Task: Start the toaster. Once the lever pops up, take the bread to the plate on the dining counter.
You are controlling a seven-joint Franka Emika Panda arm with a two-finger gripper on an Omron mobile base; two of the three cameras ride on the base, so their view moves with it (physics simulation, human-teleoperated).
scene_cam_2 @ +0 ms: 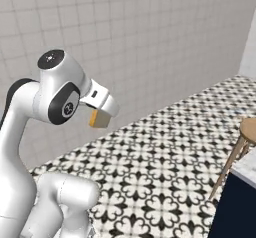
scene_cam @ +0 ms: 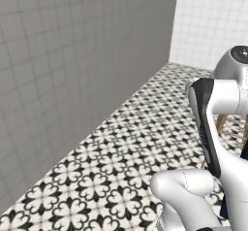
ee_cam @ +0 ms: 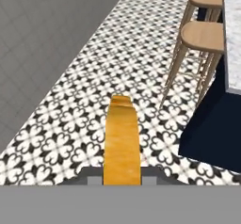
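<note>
My gripper [ee_cam: 122,175] is shut on the bread [ee_cam: 122,140], a golden-tan slice seen edge-on that sticks up between the dark fingertips [ee_cam: 88,174]. From the right base view the bread [scene_cam_2: 99,118] hangs under the white hand, high above the patterned floor. The dining counter [ee_cam: 232,39] has a white-grey marbled top over navy panels [ee_cam: 212,124], and it lies ahead and to the right of the hand. Its corner [scene_cam_2: 237,202] also reaches into the lower right of the right base view. The toaster and the plate are out of view.
Two wooden stools [ee_cam: 202,35] stand against the counter; one stool [scene_cam_2: 247,130] is seen at the right edge. A grey tiled wall [scene_cam: 72,70] runs along the left. Black-and-white patterned floor [scene_cam_2: 165,167] lies open between wall and counter.
</note>
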